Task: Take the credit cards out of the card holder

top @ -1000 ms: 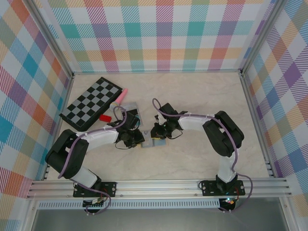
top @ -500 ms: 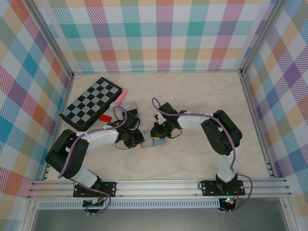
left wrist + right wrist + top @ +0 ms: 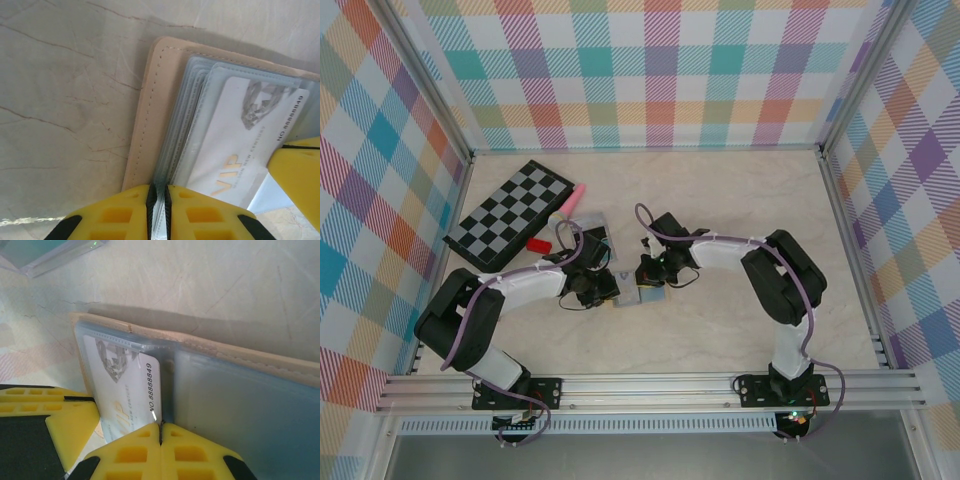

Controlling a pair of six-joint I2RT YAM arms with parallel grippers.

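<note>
Card holder [image 3: 645,297] lies opened on the pale veined table [image 3: 740,210], near the middle and toward the near edge, between the two grippers.

At far left a chessboard [image 3: 510,213] rests by the left wall. A pink stick [image 3: 572,198] lies at its right edge and a small red item [image 3: 537,244] just in front of it. Right of these sits a teal-and-dark item in clear plastic [image 3: 592,238], just behind the left wrist; the right wrist view catches its corner [image 3: 45,255].

The left gripper [image 3: 613,292] reaches the card holder from the left. In the left wrist view its yellow fingers [image 3: 125,212] are clenched almost together, and the left gripper [image 3: 158,192] pinches the edges of the holder's clear sleeves. The tan stitched cover [image 3: 145,115] spreads flat on the table beside the sleeve stack. A white card [image 3: 235,150] with gold "VIP" lettering and a printed number sits in the top sleeve.

The right gripper [image 3: 650,284] meets the card holder from the right. In the right wrist view the right gripper [image 3: 161,429] is pressed fully closed, nipping the side edge of the white card [image 3: 125,390]. The light-blue inner panel [image 3: 250,410] lies to the right, with the tan rim behind it.
</note>
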